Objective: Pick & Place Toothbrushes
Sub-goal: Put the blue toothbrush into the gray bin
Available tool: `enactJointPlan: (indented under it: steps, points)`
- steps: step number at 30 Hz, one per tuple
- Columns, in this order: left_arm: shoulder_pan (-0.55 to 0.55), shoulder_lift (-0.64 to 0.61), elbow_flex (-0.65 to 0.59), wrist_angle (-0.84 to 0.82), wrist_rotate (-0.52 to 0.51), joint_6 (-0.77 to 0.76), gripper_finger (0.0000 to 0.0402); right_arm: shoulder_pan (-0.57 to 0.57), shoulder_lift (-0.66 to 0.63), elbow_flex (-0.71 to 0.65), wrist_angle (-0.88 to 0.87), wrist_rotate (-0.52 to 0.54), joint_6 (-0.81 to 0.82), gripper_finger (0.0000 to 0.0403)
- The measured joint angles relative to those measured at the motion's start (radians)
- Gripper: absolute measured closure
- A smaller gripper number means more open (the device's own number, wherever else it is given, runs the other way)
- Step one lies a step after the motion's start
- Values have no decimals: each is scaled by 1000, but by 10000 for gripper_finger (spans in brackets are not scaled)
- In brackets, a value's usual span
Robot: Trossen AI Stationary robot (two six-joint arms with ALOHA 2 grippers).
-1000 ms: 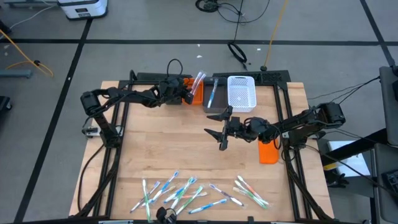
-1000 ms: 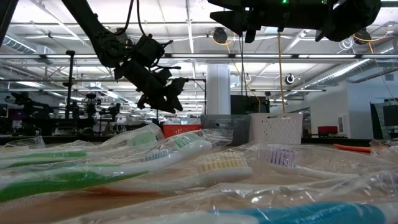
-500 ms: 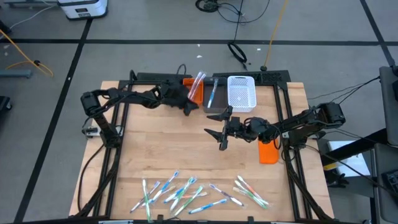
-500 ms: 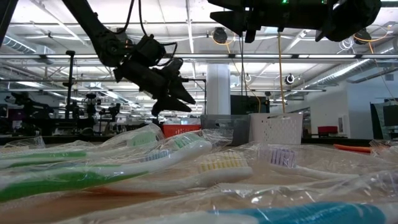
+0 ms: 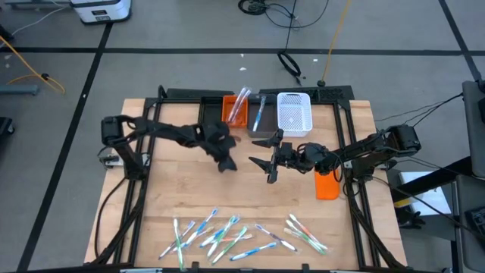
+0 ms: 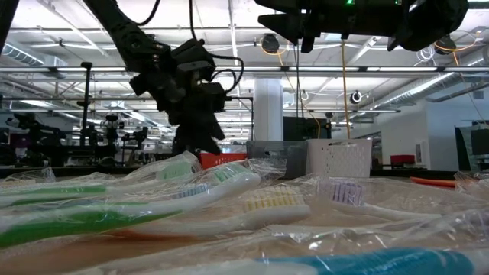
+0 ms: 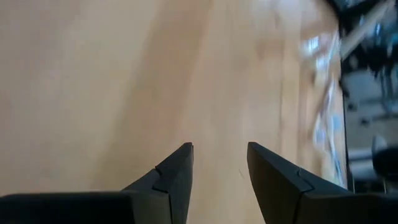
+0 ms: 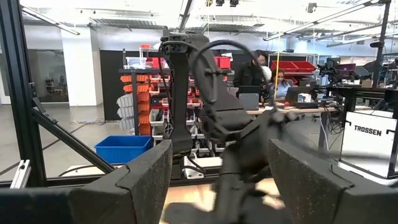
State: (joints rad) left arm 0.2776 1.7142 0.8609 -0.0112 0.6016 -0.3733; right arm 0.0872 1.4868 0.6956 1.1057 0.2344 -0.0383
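Above the bare middle of the surface [image 5: 174, 189], my left tool [image 5: 225, 161] is open and empty, and my right tool [image 5: 270, 161] waits open nearby. I should descend onto one toothbrush at the edge of the toothbrushes [image 5: 220, 235], which lie near the front edge.

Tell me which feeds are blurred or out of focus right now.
Left wrist view: the toothbrushes are smeared. Right wrist view: the left arm ahead is blurred, the room sharp. Low view: the nearest toothbrushes are soft, too close. High view: sharp overall.

A robotics lab: parts shelves [image 8: 140, 93], desks, ceiling trusses [image 6: 92, 34]
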Motion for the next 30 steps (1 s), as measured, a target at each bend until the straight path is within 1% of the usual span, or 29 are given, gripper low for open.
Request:
enactJointPlan:
  steps: [3,7,10,13,16,22,26,30]
  points:
    - [-65,0,0,-94,-35,-4,250,0,0,0,0,0,0,149]
    - [-159,0,0,-239,-144,-48,250,0,0,0,-1,0,0,149]
    - [-234,0,0,-313,-209,-108,250,0,0,0,-5,0,0,149]
    - [-305,-17,1,-339,-255,-172,250,0,0,0,-5,0,0,149]
    - [-382,-46,0,-357,-265,-251,250,0,0,0,-5,0,0,149]
    - [-540,-137,0,-407,-437,-437,250,0,0,0,-12,0,0,149]
    - [-640,-157,0,-410,-509,-557,250,0,0,0,-14,0,0,149]
    - [-724,-158,0,-390,-552,-656,250,0,0,0,-17,0,0,149]
